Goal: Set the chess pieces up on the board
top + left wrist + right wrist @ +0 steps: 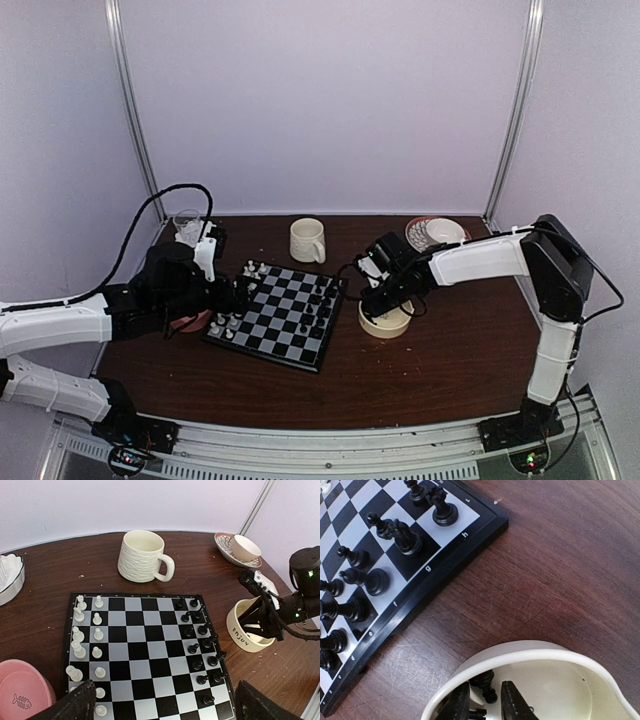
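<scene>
My left gripper (165, 690) hangs over the near edge of the board (145, 645), its fingers (70, 705) spread wide with nothing between them; only checks and a few pieces show below the gap. From that wrist view the board lies flat on the brown table (55, 600). The white pieces (79, 650) stand in two files down one side and the black pieces (202, 630) in two looser files down the opposite side. The two sets are well apart, and the middle squares lie between them. A ribbed cream mug (142, 555) stands upright beyond the far edge of the board, and a pink bowl (22, 692) sits just beside the corner by my left finger. My right gripper (385, 303) is off the board, dipped into a cream bowl (545, 652) that rests on the table just beside the black side's edge. In the right wrist view its fingers (512, 705) stand a narrow gap apart inside the bowl, and a single black piece (485, 686) lies tilted in that gap, right at the fingertips. I cannot tell whether the pads actually press on it or merely flank it. Another dark piece shows lower down between the fingers, mostly hidden. The bowl's rim is close to the board's black border but does not touch it.
</scene>
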